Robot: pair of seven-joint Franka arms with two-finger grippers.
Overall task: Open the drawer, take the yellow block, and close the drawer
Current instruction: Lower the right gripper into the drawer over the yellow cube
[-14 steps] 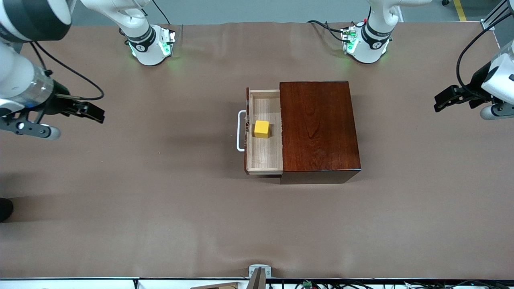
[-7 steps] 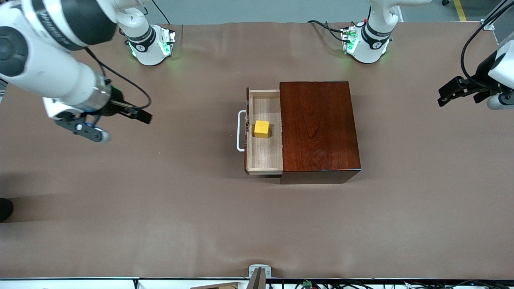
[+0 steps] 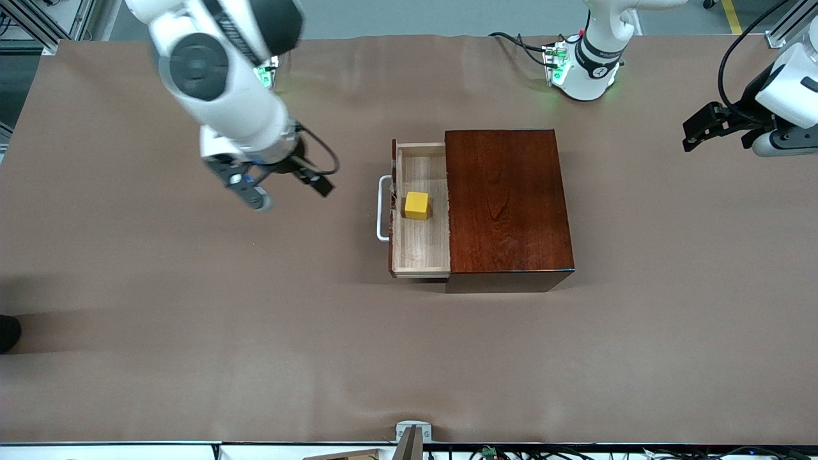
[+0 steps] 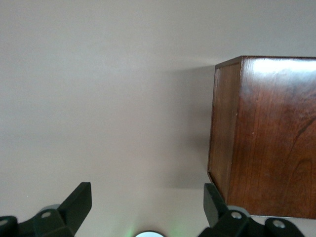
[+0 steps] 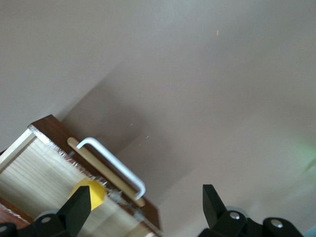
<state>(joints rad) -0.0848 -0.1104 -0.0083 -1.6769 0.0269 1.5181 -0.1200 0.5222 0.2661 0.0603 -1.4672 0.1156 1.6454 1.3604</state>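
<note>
The dark reddish-brown wooden box [image 3: 508,204] stands mid-table. Its drawer [image 3: 422,246] is pulled open toward the right arm's end, with the white handle [image 3: 382,207] on its front. The yellow block [image 3: 416,205] sits in the drawer on the pale wood. My right gripper [image 3: 319,185] is open and empty, over the table just short of the handle. In the right wrist view the gripper [image 5: 146,207] faces the handle [image 5: 116,163] and the block [image 5: 94,191]. My left gripper [image 3: 690,135] is open and empty, over the left arm's end; its wrist view [image 4: 146,202] shows the box [image 4: 266,133].
The brown table cover [image 3: 255,332] lies flat all around the box. The arm bases [image 3: 585,70] stand along the edge farthest from the front camera. A small metal bracket [image 3: 413,431] sits at the nearest edge.
My right arm has swept from the right arm's end of the table toward the drawer handle. My left gripper has shifted slightly. The drawer and block have not moved.
</note>
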